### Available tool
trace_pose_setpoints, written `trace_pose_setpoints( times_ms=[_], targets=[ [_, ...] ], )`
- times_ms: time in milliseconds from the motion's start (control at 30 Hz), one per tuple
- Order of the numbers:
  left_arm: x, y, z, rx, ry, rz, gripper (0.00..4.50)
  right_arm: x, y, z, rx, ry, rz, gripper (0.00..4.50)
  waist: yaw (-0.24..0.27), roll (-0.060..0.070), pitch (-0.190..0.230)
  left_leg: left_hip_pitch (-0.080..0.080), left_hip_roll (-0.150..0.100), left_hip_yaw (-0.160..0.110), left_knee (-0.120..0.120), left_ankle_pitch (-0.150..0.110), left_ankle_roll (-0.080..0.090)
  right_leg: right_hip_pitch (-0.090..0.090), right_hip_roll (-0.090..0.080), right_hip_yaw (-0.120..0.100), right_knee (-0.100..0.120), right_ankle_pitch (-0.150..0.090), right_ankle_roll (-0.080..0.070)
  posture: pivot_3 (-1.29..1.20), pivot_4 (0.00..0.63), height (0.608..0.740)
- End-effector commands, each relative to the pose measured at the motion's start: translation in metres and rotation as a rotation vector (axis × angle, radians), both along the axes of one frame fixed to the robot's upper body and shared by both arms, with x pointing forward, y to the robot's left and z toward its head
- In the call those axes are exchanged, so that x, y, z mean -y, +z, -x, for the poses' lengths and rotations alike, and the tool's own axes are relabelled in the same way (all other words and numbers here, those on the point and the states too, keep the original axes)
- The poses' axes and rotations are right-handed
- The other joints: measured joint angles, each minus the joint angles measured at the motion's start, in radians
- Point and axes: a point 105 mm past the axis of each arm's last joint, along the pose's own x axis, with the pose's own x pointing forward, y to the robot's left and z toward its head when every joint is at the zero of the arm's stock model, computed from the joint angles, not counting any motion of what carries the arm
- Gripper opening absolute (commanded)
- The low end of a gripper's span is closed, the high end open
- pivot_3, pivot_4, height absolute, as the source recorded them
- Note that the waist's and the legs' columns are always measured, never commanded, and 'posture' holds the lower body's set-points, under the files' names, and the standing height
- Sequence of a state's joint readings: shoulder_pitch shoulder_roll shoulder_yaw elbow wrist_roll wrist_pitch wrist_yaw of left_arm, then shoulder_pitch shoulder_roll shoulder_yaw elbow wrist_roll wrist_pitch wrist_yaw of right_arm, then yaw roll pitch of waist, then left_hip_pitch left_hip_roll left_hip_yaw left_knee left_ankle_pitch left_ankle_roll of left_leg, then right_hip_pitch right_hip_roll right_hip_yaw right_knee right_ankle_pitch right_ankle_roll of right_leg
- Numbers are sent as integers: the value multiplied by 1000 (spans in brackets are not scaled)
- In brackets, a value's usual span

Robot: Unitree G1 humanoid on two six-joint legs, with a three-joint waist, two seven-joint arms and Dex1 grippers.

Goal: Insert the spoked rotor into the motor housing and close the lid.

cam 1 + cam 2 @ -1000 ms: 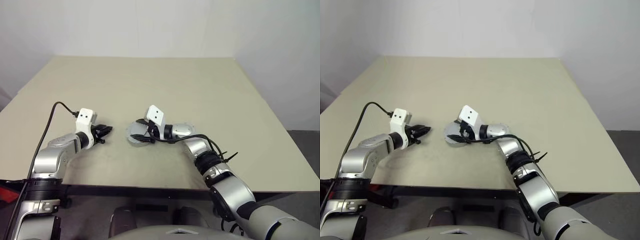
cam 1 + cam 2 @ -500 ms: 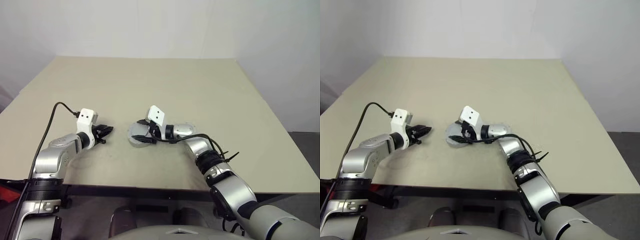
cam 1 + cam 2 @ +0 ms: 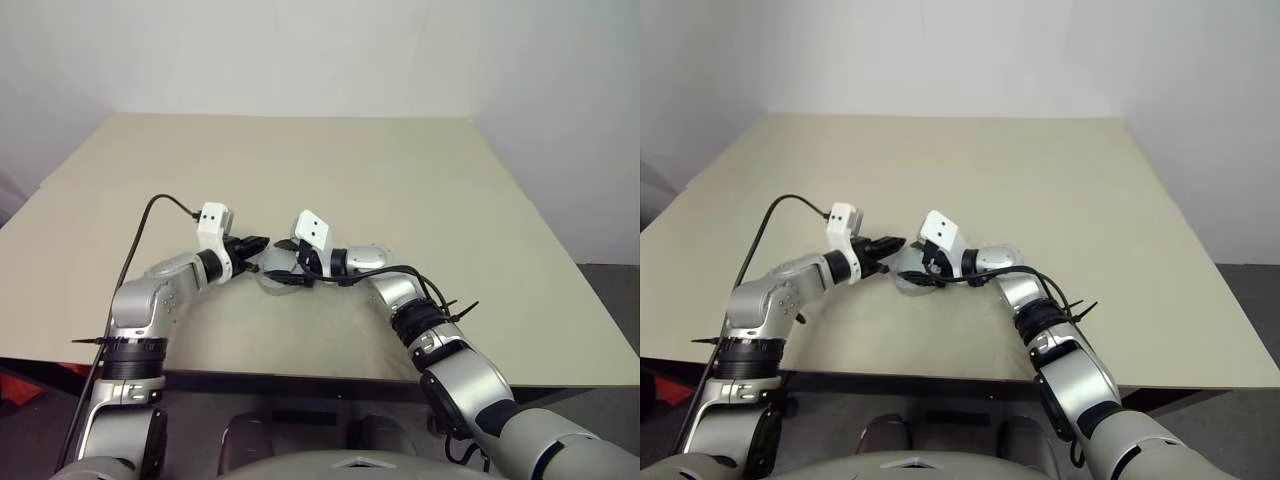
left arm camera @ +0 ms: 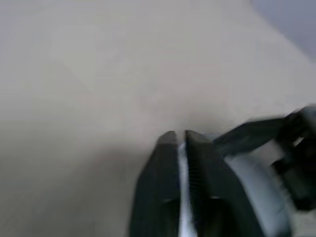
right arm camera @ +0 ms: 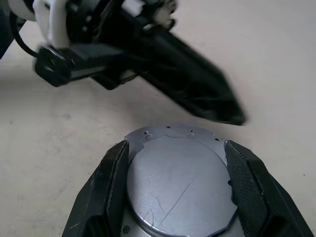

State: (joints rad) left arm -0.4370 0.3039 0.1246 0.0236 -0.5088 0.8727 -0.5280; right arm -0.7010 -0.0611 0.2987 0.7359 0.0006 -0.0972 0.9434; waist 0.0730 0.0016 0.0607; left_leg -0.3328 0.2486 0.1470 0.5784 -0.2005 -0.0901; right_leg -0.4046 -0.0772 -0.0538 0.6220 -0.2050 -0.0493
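The right pincer [image 5: 175, 148] is closed around the lid [image 5: 180, 185]. Its two black, ribbed fingers [image 5: 108, 187] hug the round sides in the lower middle of the right wrist view. The lid is a flat silver-grey metal disc, matt and finely scratched. It sits flush on a slightly wider pale rim dotted with tiny holes, which is judged to be the motor housing [image 5: 168, 132]. With the cap seated like this, the rotor is judged to be already inside and the closing all but done. What seems left is a final press or check, then letting go.

Just beyond the rim, the left pincer [image 4: 181, 134] has its smooth, dark, tapered fingers pressed together on nothing. Its tip is close to the lid's far edge; contact cannot be made out.

In the head views the assembly lies left of centre on the plain beige, matt table [image 5: 276, 59], which stretches away behind.
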Motion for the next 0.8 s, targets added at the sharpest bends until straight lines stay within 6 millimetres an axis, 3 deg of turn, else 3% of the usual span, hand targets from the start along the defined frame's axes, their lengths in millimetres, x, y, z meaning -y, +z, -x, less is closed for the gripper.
trace_pose_setpoints(
  times_ms=[33, 200, 467, 600, 800],
  targets=[
    [9, 15, -5, 18, -27, 41, 27, 11, -20, 1, -32, -21, 86, 2945, -1, 0, 0, 0, 0, 0, 0, 0, 0, 0, 0, 0, 0, 0, 0, 0, 0, 740],
    [14, 3, -5, -81, -39, 46, 27, 12, -20, 0, -25, -33, 82, 2945, -1, 1, 0, 0, 0, 0, 0, 0, 0, 0, 0, 0, 0, 0, 0, 0, 0, 740],
    [9, -31, 20, -292, -90, -89, 27, 11, -18, -5, -22, -68, 77, 2945, -1, 8, -6, 1, 0, 0, 0, 0, 0, 1, 0, 0, 0, 0, 0, 0, 0, 740],
    [12, -34, 28, -363, -126, -58, 27, 11, -17, -7, -20, -78, 77, 2945, -1, 12, -8, 3, -4, 0, -1, 0, 0, 3, -3, 0, 0, -4, 7, 0, 0, 740],
    [12, -30, 26, -358, -114, -6, 27, 11, -16, -8, -2, -79, 75, 2945, -1, 12, -9, 4, -6, 0, -1, 0, 0, 5, -4, 0, -2, -5, 8, 0, 0, 740]
  ],
)
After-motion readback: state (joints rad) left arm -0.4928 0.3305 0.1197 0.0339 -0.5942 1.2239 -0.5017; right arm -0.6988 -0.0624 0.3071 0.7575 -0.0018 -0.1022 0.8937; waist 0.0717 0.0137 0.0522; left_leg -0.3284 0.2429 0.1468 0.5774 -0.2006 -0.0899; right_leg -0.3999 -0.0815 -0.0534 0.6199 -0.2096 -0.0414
